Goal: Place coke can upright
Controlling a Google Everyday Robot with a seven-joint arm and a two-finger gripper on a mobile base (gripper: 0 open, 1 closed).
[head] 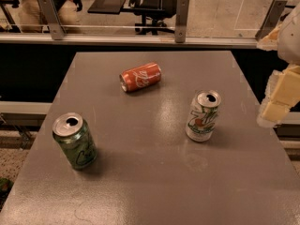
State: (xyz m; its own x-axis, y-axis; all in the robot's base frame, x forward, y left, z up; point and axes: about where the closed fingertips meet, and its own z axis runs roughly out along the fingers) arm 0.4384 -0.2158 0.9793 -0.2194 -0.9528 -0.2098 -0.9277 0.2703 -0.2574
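The coke can [140,77] is red-orange with white script and lies on its side at the far middle of the grey table [150,172], its silver top pointing left. My gripper [279,99] hangs at the right edge of the view, beside the table's right edge, well to the right of the coke can and a little nearer to me. It holds nothing that I can see.
A green can [75,141] stands upright at the near left. A white can with green and red marks [202,116] stands upright at the right, between the gripper and the table's middle. A glass railing [140,36] runs behind the table's far edge.
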